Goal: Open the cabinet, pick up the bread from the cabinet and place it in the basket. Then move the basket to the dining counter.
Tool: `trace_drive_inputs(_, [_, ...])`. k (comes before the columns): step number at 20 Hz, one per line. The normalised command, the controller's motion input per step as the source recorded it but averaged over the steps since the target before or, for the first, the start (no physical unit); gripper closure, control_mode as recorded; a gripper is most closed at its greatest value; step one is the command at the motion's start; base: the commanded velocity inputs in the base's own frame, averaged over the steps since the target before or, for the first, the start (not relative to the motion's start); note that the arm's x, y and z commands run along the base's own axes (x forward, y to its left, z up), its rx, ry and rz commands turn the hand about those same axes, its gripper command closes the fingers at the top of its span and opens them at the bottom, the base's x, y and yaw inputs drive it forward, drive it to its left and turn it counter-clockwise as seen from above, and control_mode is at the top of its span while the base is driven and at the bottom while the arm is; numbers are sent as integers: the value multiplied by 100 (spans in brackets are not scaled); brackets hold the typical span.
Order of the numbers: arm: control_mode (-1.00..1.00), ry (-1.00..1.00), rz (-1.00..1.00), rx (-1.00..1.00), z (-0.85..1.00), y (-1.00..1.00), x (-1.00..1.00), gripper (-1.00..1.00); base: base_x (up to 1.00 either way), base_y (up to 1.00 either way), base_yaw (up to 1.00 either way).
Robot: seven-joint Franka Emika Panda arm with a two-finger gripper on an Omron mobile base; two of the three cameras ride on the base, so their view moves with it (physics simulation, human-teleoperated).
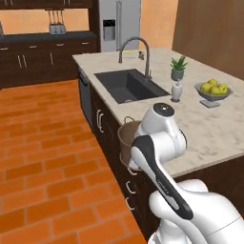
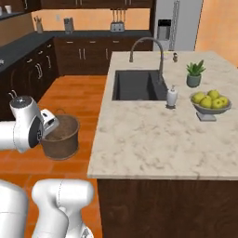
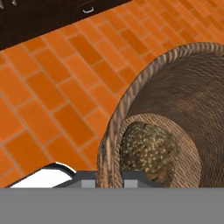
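Basket rim sits right at the hand camera, pinched between the two finger tips; gripper is clamped on the rim, jaws nearly together. One bread lies inside on the basket floor, against the wall nearest the gripper. Basket hangs in the air over the orange brick floor, just beside the dining counter edge, not on it. In the right base view the basket is left of the counter, level with its pale top; in the left base view the basket shows partly behind the arm, at the counter's front edge.

No readable writing or labels anywhere.

Counts on the counter: one black sink, one curved faucet, one white soap bottle, one potted plant, one grey bowl with about five yellow-green fruits. Beyond the counter: one steel fridge, one toaster on the dark back counter.
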Motion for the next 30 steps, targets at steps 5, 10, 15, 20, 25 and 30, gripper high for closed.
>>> trace_drive_inputs(5, [100,0,0,0,0,0,0,100,-15,-100,-1])
trace_drive_inputs(10, [100,0,0,0,0,0,0,100,19,-100,-5])
trace_drive_inputs(15, [100,0,0,0,0,0,0,100,32,-100,-1])
trace_drive_inputs(20, [100,0,0,0,0,0,0,100,31,-100,0])
trace_drive_inputs(25, [100,0,0,0,0,0,0,100,46,-100,0])
trace_drive_inputs(30, [100,0,0,0,0,0,0,100,45,-98,2])
